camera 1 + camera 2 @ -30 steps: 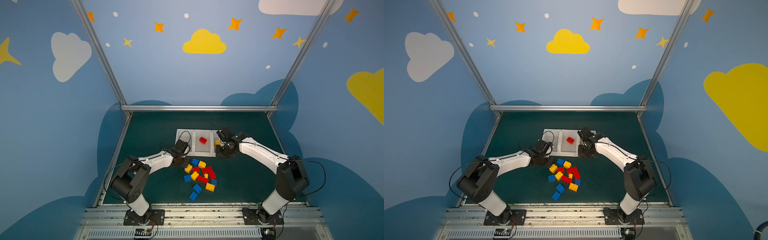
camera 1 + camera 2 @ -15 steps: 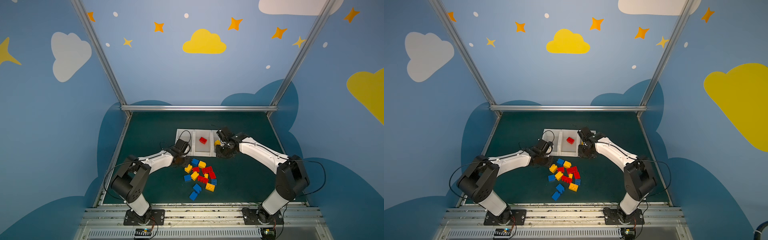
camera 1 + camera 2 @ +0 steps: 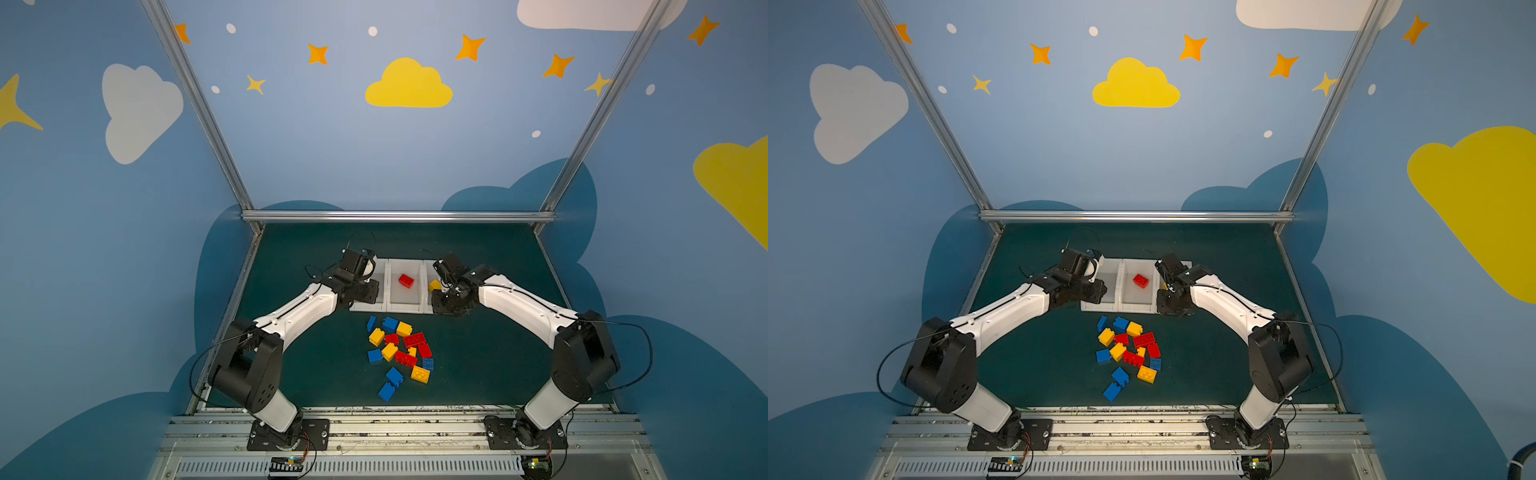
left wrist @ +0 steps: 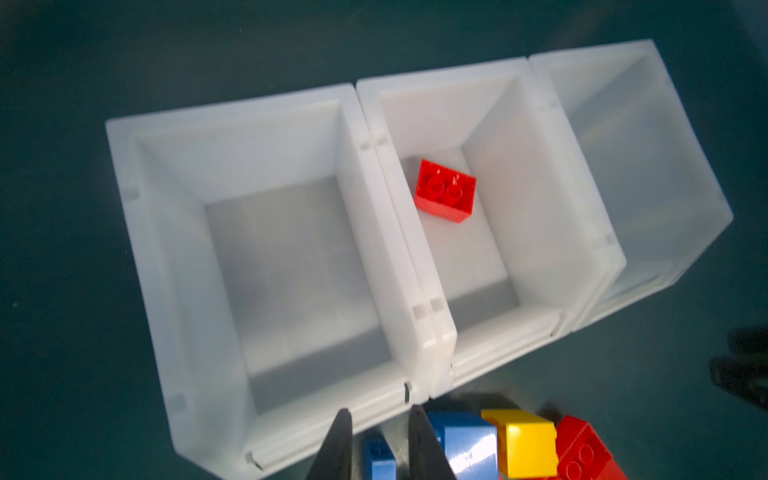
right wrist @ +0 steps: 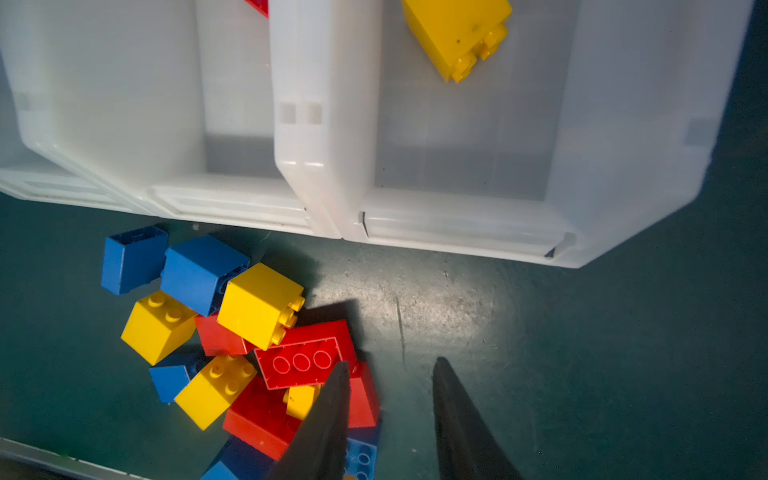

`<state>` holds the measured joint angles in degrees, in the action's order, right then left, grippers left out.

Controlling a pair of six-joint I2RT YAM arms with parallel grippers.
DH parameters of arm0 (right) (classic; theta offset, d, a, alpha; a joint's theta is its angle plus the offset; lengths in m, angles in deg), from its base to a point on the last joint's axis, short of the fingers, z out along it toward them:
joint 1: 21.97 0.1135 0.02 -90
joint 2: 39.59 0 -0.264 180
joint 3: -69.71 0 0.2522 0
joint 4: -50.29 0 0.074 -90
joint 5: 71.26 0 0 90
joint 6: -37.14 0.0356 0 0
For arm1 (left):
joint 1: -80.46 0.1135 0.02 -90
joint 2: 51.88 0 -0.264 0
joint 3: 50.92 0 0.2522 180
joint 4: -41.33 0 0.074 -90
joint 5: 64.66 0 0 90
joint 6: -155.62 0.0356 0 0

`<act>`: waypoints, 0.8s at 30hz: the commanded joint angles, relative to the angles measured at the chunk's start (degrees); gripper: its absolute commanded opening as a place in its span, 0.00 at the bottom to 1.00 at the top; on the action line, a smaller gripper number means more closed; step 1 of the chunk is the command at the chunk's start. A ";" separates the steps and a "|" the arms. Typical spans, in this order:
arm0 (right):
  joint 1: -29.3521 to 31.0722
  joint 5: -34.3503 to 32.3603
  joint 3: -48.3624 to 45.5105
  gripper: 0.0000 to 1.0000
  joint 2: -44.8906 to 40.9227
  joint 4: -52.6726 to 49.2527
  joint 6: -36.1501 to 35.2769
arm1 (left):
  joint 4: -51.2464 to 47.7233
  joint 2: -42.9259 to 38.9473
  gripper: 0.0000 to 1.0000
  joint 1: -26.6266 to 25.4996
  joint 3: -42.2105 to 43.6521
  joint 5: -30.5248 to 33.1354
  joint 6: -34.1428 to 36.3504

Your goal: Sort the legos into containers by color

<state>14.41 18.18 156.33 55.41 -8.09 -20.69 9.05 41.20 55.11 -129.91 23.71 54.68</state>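
Holds the left claw (image 4: pixel 379 411) up by the front lip of the left container (image 4: pixel 228 106), left of middle in both top views. Has it pinched nearly shut, gripping nothing that shows. Shows a blue lego (image 4: pixel 378 459) through the thin gap, likely lying below. Leaves that container bare, maybe saved for blue. Shows one red lego (image 4: pixel 444 191) in the middle container (image 4: pixel 440 75) and one yellow lego (image 5: pixel 457 33) in the right container (image 5: pixel 457 232), so one color each. Holds the right claw (image 5: pixel 391 361) right of middle, a little open and gripping nothing, near the pile of legos (image 3: pixel 390 351) at lower middle, likely to pick next. Rests all on a dark green surface (image 3: pixel 478 353). Has blue walls (image 3: pixel 332 166) with painted clouds (image 3: pixel 409 85) and stars (image 3: pixel 318 54).
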 commanded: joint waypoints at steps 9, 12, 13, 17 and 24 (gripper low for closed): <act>0.02 -1.90 -0.89 0.36 -3.77 -1.34 0.27 | -2.66 -1.36 0.40 -0.75 4.03 -4.73 2.04; -0.08 -1.43 -0.71 0.37 -3.18 -1.09 0.36 | -2.59 -4.12 0.51 -2.47 8.60 -3.74 0.41; -0.03 -1.23 -0.56 0.37 -2.92 -1.00 0.30 | -2.38 -4.60 0.54 -2.81 9.86 -3.44 -0.20; 0.01 -0.41 -0.12 0.37 -1.97 -0.75 0.18 | -0.36 -4.98 0.58 -3.53 14.14 -2.94 -2.57; 0.01 -0.23 -0.84 0.35 -2.01 -0.38 0.44 | -0.78 0.46 0.48 -4.19 12.45 -1.92 -2.84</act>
<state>14.41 17.79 156.16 53.07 -8.26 -20.45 8.11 40.06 51.25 -115.90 21.06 52.54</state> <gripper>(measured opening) 0.355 0.490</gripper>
